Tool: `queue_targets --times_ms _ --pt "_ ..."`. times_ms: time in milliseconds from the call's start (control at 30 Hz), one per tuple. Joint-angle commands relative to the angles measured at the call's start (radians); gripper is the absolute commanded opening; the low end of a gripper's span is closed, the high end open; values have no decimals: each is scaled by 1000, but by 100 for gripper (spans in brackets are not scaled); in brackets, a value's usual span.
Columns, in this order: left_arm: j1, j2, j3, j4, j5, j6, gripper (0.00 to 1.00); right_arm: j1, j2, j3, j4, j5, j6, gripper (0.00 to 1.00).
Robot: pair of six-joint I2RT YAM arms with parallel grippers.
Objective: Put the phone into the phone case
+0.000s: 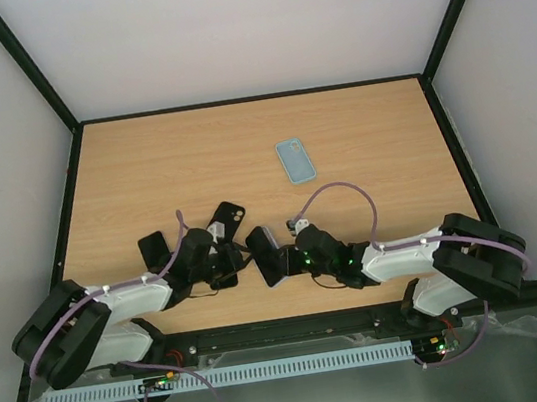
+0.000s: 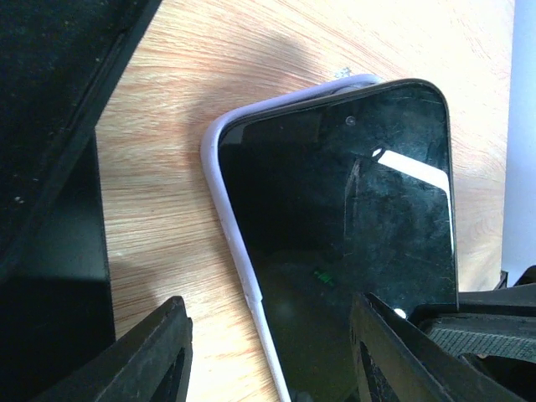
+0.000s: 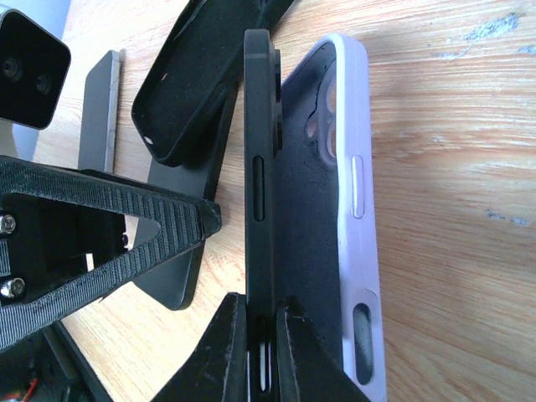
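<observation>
My right gripper (image 3: 261,339) is shut on the thin edge of a black phone (image 3: 260,159) and holds it on its side, tilted, with its lower long edge inside a lilac-white phone case (image 3: 358,209) that lies open side up on the table. In the left wrist view the phone's dark screen (image 2: 352,243) leans over the case's pale rim (image 2: 219,197). My left gripper (image 2: 272,360) is open, its fingers (image 2: 159,356) either side of that rim, holding nothing. In the top view both grippers meet near the front middle, left gripper (image 1: 227,260) and right gripper (image 1: 285,257).
A black phone case (image 3: 197,75) lies just left of the held phone, over a dark flat slab (image 3: 176,260). Another dark phone (image 1: 154,248) lies at the left. A light blue case (image 1: 295,160) lies further back on the wooden table (image 1: 370,135).
</observation>
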Motion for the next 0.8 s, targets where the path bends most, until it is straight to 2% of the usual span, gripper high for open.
queue_targets --times_ms 0,100,400,633,767 --pt "-8 13 -8 44 13 28 52 16 46 -58 13 -139 68 6" --pt "-9 15 -9 51 14 35 52 15 45 -78 30 -130 93 6" --pt "-19 41 -7 78 33 38 51 15 42 -85 -55 -41 129 8" --pt "-26 54 -5 91 30 35 51 15 -15 -82 -139 13 140 14" --pt "-29 65 0 97 30 35 51 15 -57 -67 -201 45 125 21"
